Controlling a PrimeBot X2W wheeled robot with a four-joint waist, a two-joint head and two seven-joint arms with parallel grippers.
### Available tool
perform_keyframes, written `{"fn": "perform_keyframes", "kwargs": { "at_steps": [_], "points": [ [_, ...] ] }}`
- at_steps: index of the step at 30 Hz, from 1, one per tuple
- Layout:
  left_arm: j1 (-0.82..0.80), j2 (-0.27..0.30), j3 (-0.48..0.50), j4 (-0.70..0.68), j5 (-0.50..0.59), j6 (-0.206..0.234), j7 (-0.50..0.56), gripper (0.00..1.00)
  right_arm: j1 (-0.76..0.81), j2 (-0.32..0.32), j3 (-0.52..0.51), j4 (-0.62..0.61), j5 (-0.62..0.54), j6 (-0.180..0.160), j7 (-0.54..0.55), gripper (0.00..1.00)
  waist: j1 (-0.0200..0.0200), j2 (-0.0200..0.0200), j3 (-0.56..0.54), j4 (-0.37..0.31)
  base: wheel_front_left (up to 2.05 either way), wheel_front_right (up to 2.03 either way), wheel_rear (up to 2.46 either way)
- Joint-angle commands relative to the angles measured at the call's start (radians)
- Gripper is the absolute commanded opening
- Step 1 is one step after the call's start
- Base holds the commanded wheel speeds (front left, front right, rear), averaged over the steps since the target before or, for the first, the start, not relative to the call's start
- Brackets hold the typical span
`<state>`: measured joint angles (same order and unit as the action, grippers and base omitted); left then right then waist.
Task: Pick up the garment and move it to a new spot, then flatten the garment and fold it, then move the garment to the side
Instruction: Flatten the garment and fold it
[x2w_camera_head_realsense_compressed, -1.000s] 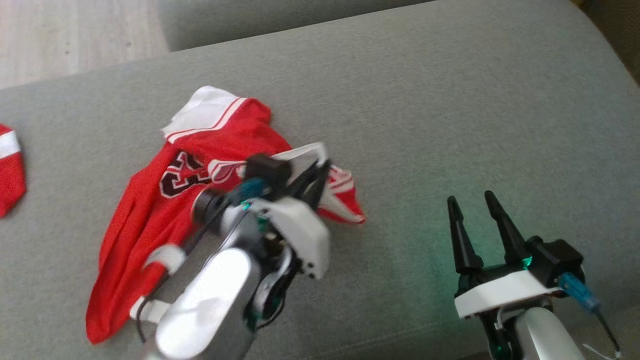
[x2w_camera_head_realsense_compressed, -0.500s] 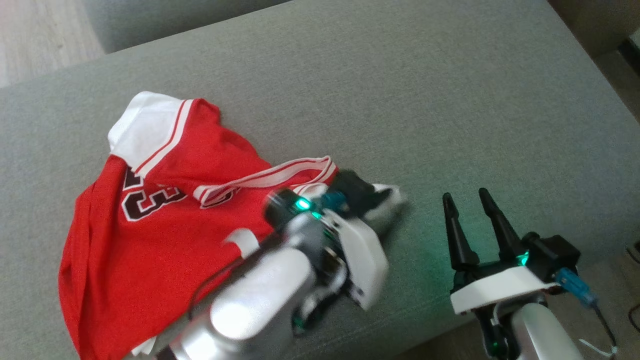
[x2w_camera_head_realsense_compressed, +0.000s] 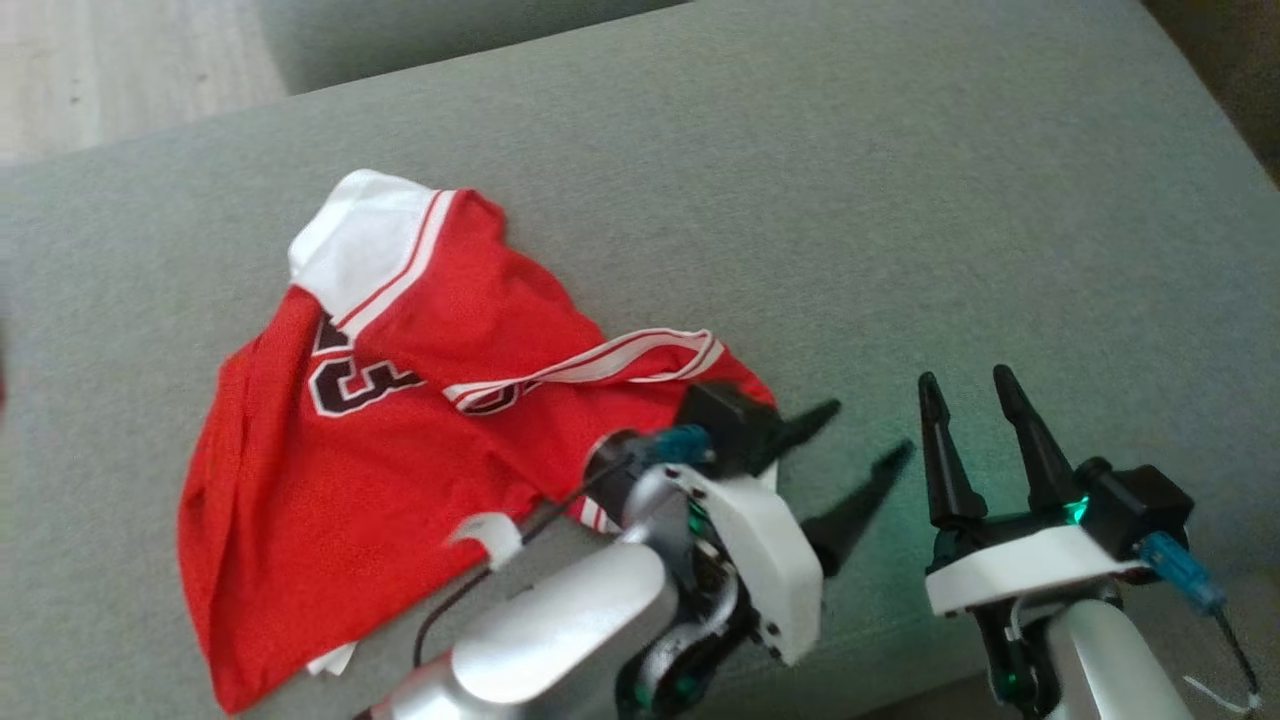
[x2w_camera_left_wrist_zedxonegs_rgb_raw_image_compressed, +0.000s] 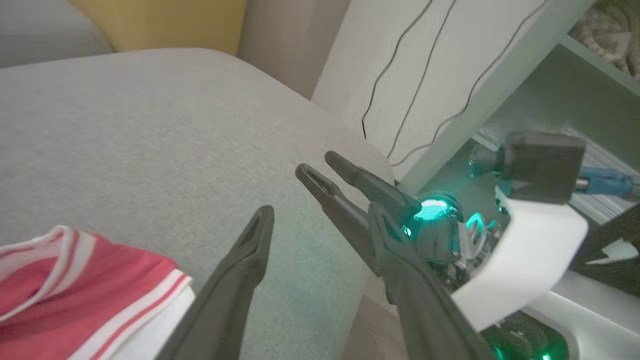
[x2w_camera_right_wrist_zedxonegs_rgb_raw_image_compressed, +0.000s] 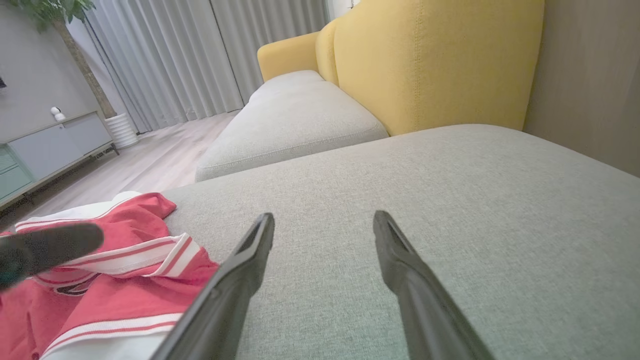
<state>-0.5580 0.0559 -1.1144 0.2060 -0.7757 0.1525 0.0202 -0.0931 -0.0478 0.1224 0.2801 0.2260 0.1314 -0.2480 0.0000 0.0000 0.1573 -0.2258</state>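
1. Garment (x2w_camera_head_realsense_compressed: 400, 440): red jersey, lying crumpled on the grey sofa cushion (x2w_camera_head_realsense_compressed: 900, 200).
2. Left pincer (x2w_camera_head_realsense_compressed: 870, 428): fingers spread wide, empty, just beside the jersey's edge.
3. Right pincer (x2w_camera_head_realsense_compressed: 965, 385): spread, empty, over bare cushion.

Red garment (x2w_camera_head_realsense_compressed: 400, 460) with white striped trim and dark numerals, on grey sofa (x2w_camera_head_realsense_compressed: 900, 200).

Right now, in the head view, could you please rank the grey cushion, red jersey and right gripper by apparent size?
1. grey cushion, largest.
2. red jersey.
3. right gripper, smallest, though it sits nearest the camera, which enlarges it.
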Motion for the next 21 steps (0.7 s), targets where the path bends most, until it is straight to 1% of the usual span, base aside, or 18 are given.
{"fn": "perform_keyframes", "kwargs": {
  "at_steps": [1, 6, 9, 12, 15, 21],
  "points": [
    [-0.034, 0.006, 0.048, -0.025, 0.007, 0.011, -0.023, 1.00, -0.020, -0.002, 0.017, -0.037, -0.008, -0.001, -0.014, 1.00, 0.0000, 0.0000, -0.006, 0.017, 0.00, 0.00, 0.00],
    [0.021, 0.095, 0.127, -0.044, 0.016, 0.084, -0.105, 1.00, -0.004, -0.002, 0.010, -0.047, -0.030, -0.001, -0.014, 1.00, 0.0000, 0.0000, -0.023, 0.056, 0.00, 0.00, 0.00],
    [0.068, 0.153, 0.168, -0.065, 0.011, 0.128, -0.136, 1.00, 0.000, -0.002, 0.000, -0.057, -0.038, -0.001, -0.014, 1.00, 0.0000, 0.0000, -0.027, 0.077, 0.00, 0.00, 0.00],
    [0.121, 0.199, 0.206, -0.079, 0.002, 0.168, -0.170, 1.00, 0.010, -0.002, -0.001, -0.061, -0.045, -0.001, -0.014, 1.00, 0.0000, 0.0000, -0.034, 0.096, 0.00, 0.00, 0.00],
    [0.168, 0.232, 0.230, -0.082, -0.002, 0.197, -0.196, 1.00, 0.018, -0.002, -0.001, -0.061, -0.052, -0.001, -0.014, 1.00, 0.0000, 0.0000, -0.043, 0.111, 0.00, 0.00, 0.00],
    [0.246, 0.272, 0.277, -0.088, 0.014, 0.232, -0.258, 1.00, 0.033, -0.002, -0.003, -0.067, -0.055, -0.001, -0.011, 1.00, 0.0000, 0.0000, -0.048, 0.129, 0.00, 0.00, 0.00]
  ]
}}
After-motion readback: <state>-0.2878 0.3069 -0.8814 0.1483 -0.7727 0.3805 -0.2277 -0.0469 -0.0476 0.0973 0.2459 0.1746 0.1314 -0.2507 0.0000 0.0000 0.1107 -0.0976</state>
